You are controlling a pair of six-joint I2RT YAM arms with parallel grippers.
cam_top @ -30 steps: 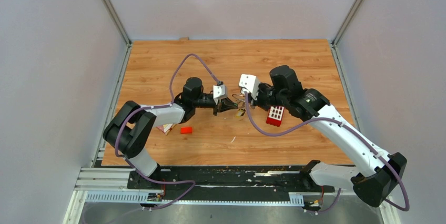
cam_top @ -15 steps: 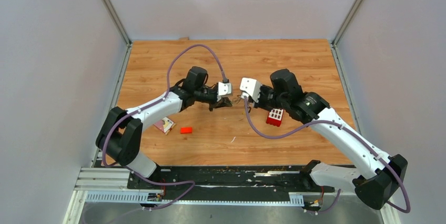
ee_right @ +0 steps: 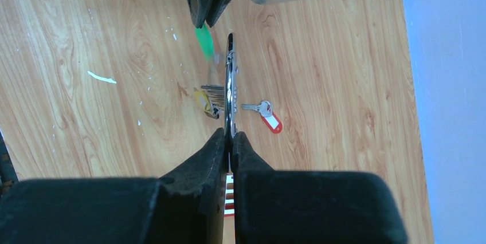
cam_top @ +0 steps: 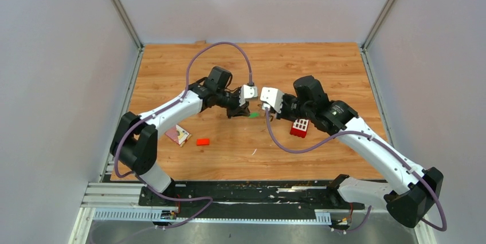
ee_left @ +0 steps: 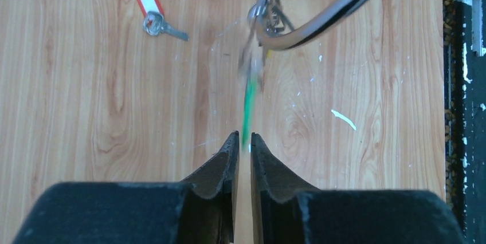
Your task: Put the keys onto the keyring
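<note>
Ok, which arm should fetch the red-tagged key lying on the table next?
Left. The right end effector is clamped on the keyring, so it is not free. The left end effector has its jaws slightly apart, apparently holding nothing, and the red-tagged key lies in its wrist view.

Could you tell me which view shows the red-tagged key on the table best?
The left wrist view: the red-tagged key lies unobstructed, tag and blade distinct. The right wrist view shows it smaller; in the top view I cannot make it out.
</note>
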